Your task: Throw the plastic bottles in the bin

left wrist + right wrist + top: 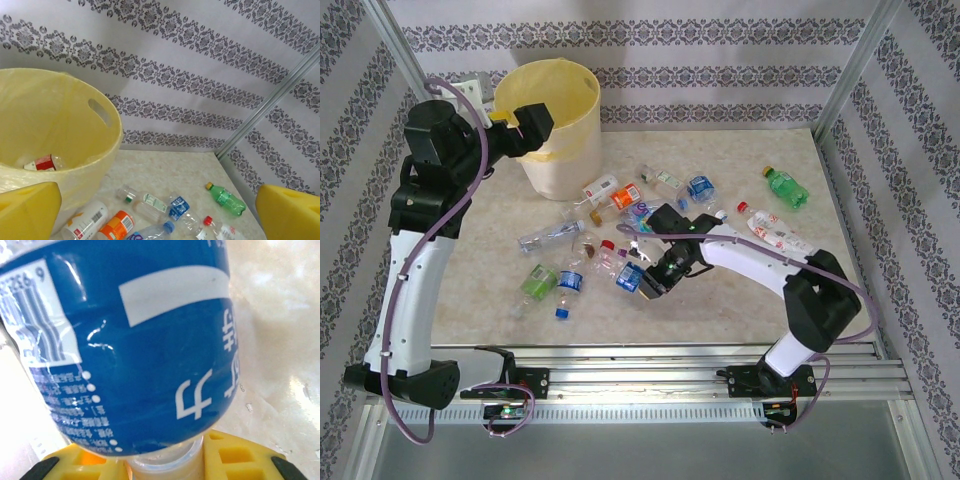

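- The right gripper (642,284) is closed on a blue bottle (140,355) near the tabletop's middle, among other bottles (552,236).
- The left gripper (533,122) is held wide open and empty over the bin (560,170), at the far-left corner.
- The blue bottle is judged light, thin-walled and slick; a hold at the stiffer neck end is advised.

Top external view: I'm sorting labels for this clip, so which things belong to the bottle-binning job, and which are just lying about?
Job: bin; blue-labelled bottle in the right gripper; red-labelled bottle inside the bin; green bottle, orange-labelled bottle and other loose bottles on the table.
Just there: patterned wall; metal frame post; purple cable.
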Action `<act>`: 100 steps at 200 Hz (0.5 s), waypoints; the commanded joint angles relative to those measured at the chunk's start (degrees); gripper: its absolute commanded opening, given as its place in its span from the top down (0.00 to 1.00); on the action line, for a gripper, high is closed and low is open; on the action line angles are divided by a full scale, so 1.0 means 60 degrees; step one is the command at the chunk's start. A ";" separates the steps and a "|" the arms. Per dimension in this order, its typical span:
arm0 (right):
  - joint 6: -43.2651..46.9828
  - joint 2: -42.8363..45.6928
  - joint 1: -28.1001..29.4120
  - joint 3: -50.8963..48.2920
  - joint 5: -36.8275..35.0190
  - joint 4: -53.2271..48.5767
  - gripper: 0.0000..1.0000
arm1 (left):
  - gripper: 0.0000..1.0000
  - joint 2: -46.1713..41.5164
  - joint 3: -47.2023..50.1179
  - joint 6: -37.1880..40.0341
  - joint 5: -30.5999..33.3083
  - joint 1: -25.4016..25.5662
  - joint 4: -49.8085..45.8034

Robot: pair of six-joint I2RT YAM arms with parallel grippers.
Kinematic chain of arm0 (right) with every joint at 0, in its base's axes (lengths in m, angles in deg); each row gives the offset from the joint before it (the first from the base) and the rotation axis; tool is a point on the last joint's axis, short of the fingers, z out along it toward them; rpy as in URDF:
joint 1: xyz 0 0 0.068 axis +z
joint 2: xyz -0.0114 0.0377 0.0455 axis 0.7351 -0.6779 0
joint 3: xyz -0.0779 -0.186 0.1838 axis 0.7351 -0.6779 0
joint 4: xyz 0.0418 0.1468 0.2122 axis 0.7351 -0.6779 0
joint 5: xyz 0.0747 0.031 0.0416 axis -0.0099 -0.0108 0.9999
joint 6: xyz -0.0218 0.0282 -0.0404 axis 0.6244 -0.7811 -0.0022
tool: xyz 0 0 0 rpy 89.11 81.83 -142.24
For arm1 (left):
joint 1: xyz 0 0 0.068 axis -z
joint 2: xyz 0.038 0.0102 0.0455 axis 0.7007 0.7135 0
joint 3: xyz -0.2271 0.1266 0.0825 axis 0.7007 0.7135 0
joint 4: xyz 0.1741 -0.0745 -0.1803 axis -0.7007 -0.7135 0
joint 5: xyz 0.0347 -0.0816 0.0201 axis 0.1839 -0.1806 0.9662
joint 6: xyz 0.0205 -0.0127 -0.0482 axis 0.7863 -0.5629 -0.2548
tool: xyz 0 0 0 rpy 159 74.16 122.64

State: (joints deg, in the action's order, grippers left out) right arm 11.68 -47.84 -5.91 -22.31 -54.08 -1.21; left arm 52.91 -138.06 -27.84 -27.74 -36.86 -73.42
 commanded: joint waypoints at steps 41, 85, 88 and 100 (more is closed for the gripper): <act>-0.0679 0.1172 -0.0155 0.0454 -0.0675 0.0720 0.87 | 0.00 0.0350 -0.0130 -0.0206 -0.0197 0.1161 -0.0043; -0.1554 0.1897 -0.0686 0.0962 -0.0604 0.1576 0.87 | 0.00 0.0845 0.0105 -0.0969 -0.0411 0.1988 -0.0066; -0.1586 0.1915 -0.0732 0.1005 -0.0601 0.1595 0.88 | 0.00 0.0884 0.0107 -0.1015 -0.0416 0.2055 -0.0042; -0.1662 0.2017 -0.0813 0.1147 -0.0582 0.1668 0.88 | 0.00 0.1040 0.0121 -0.1074 -0.0388 0.2354 -0.0006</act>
State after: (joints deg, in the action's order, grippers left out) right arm 4.67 -37.94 -9.78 -18.10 -57.09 5.44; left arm 57.87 -138.04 -31.12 -28.68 -25.63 -73.64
